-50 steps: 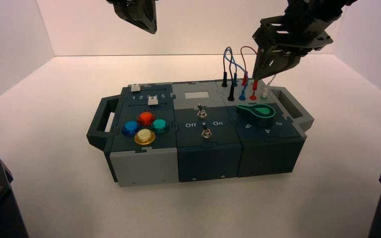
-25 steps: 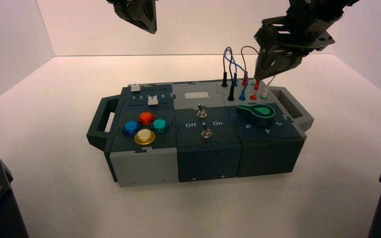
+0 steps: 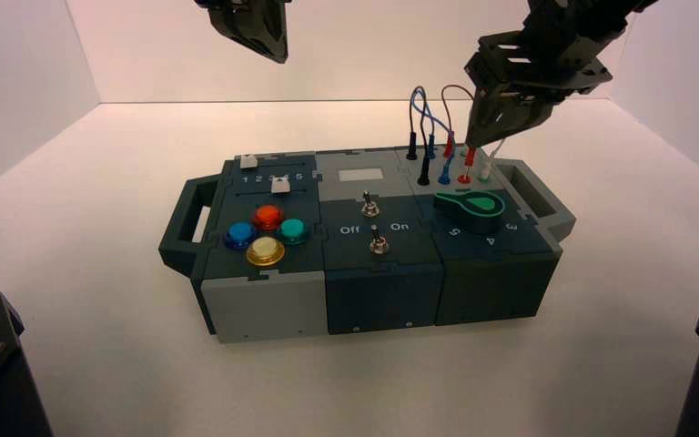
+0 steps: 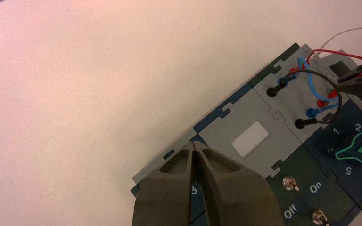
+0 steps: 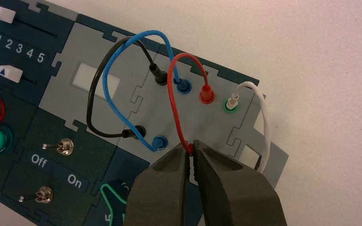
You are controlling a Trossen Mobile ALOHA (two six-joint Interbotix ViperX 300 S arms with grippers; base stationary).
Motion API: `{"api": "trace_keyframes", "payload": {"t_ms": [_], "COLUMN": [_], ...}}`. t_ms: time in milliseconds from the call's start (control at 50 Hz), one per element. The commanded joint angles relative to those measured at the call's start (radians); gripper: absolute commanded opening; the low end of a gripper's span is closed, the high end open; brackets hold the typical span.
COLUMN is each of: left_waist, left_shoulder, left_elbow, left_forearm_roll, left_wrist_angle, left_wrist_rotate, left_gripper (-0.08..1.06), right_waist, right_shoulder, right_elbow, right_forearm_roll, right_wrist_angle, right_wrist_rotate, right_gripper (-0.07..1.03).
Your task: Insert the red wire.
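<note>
Box on a pale surface

A box with handles at its left and right ends rests directly on a smooth, pale tabletop, its near face toward the near side.

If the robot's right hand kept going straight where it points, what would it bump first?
Probably the red socket, with the red plug in its hand getting there first.

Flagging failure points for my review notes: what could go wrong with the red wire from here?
The right gripper pinches the red plug just above the near red socket; slight misalignment could make the pin catch the rim. The blue wire and black wire loop close by, so a sideways correction might snag them.
</note>
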Motion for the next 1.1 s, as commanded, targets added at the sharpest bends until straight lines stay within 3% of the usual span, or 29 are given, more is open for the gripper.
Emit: {"api": "trace_keyframes", "payload": {"t_ms": [20, 1100], "left_waist": [0.005, 0.012], "left_shoulder": [-0.009, -0.002], "left_elbow": [-0.028, -0.029], "left_forearm_roll": [0.002, 0.002], "left_wrist_angle": [-0.008, -0.008], "left_wrist_rotate": [0.006, 0.008], "left_gripper": [-0.03, -0.03], "right_waist": [0.002, 0.003], "right_shoulder": [-0.003, -0.005], "right_elbow": [-0.021, -0.048], "right_forearm_roll": [0.002, -0.029], "right_wrist_angle": [-0.002, -0.011], "right_wrist_rotate": [0.002, -0.003], "right_gripper": [-0.02, -0.02]}}
